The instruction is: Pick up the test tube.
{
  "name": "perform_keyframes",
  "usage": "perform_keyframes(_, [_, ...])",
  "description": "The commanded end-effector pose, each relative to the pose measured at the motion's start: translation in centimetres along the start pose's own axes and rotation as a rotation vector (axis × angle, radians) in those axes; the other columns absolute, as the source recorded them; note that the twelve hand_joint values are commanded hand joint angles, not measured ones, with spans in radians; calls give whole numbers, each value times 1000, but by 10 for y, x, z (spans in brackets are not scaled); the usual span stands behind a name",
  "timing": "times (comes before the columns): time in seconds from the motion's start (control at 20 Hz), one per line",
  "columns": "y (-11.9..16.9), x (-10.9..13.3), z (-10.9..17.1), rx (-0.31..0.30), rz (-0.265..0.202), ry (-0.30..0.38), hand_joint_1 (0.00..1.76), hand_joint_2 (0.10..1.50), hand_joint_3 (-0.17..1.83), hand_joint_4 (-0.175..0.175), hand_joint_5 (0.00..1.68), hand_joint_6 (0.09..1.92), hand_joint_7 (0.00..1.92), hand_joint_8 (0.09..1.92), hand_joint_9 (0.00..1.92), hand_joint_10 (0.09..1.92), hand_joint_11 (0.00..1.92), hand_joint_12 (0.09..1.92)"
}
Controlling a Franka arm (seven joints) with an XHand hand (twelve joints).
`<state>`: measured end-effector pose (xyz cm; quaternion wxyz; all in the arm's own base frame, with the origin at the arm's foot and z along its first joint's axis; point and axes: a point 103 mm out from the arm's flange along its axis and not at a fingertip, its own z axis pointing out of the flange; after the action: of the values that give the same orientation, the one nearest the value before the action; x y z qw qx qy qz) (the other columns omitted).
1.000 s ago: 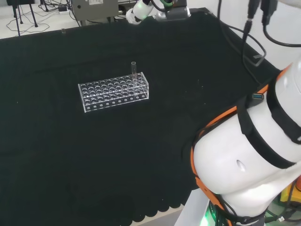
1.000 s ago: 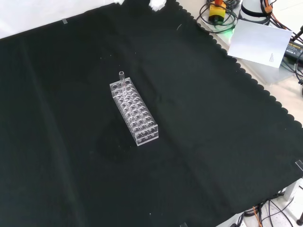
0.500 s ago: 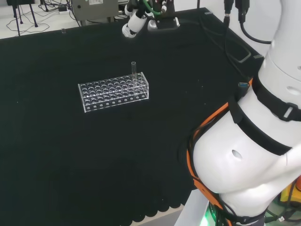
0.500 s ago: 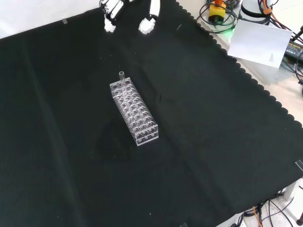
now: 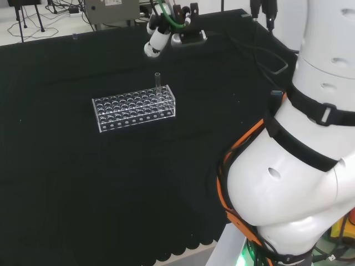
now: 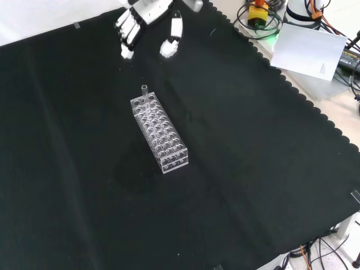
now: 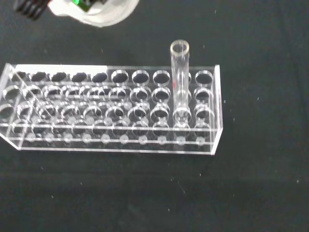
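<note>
Robot hand [image 6: 147, 22] hovers open-fingered and empty near the counter's [image 6: 270, 169] far edge; test tube [image 6: 144, 94] stands upright in the rack's [image 6: 163, 136] end.

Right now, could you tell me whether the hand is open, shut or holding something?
Hand: open, fingers spread, holding nothing; test tube stands in the rack.

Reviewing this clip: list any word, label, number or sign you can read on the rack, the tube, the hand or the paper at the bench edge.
Test tube: no print; a small red mark, not readable.
Rack: clear, no text.
Hand: no text legible.
White sheet beside the cloth: a small dark mark, too small to read.
Nothing here can be quoted.
</note>
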<state>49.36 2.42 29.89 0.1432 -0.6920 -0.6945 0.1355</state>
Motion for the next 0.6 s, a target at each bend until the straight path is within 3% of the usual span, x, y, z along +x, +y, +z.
perform_keyframes(0.05, [30, -5, 32, 94, 16, -29, 860, 693, 631, -152, 385, 87, 309, 963, 335, 969, 113, 1497])
perform_keyframes(0.6, [49, -11, 60, 181, 21, -62, 867, 691, 636, -155, 394, 88, 339, 972, 344, 966, 114, 1495])
